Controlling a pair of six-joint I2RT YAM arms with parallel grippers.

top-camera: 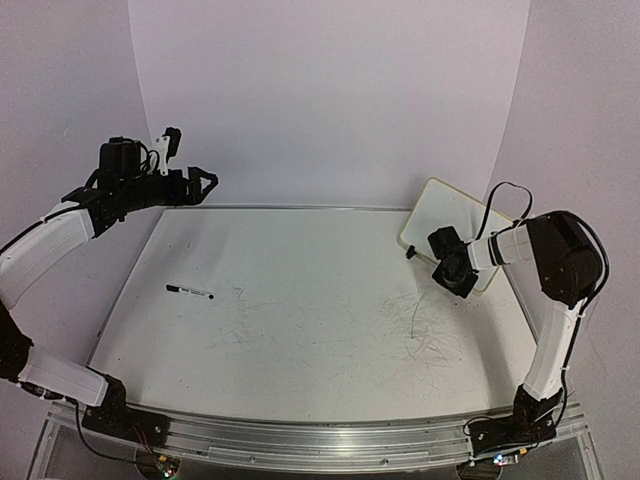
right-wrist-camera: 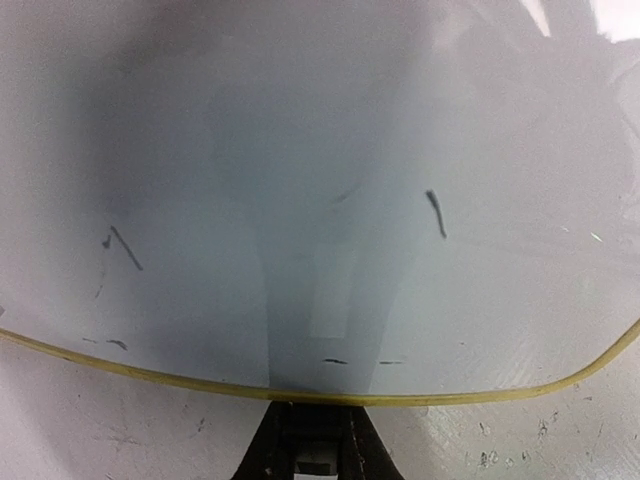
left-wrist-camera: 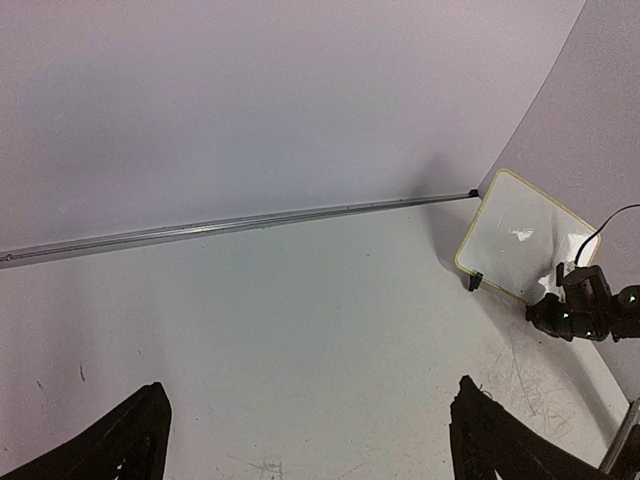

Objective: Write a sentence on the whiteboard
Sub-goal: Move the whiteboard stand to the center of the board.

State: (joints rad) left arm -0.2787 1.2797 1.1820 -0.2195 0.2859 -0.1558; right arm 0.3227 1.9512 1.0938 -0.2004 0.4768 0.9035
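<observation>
Down at the near edge, both arms were bolted to the desk (top-camera: pixel 300 340). Just beyond them, on the right half, a tangle of faint grey scribbles (top-camera: pixel 420 322) covered the desk's top. Over on the left and a bit farther in, a black marker (top-camera: pixel 190 291) lay flat and alone. It was well apart from either hand and pointed roughly along the desk's width.

Now the right side. The right hand (top-camera: pixel 456 272) was down low near the far right corner, right at the near edge of the whiteboard (top-camera: pixel 452 212). In the wrist view its fingers (right-wrist-camera: pixel 275 450) were drawn in almost together, tips tight against the pale-yellow rim (right-wrist-camera: pixel 420 398). It looked clamped on the board at that edge.

The board sat at the far right corner, turned at an angle to the desk's edges. One black clip foot (top-camera: pixel 410 253) showed at its near left corner. Its far end showed against the backdrop beyond the desk's far edge, and whether it lay flat or tilted up I couldn't tell. A few short black strokes (right-wrist-camera: pixel 436 213) marked its white face.

Farthest back, the left hand (top-camera: pixel 207 186) hung in the air over the far left corner, fingers (left-wrist-camera: pixel 125 445) spread wide, holding nothing.
</observation>
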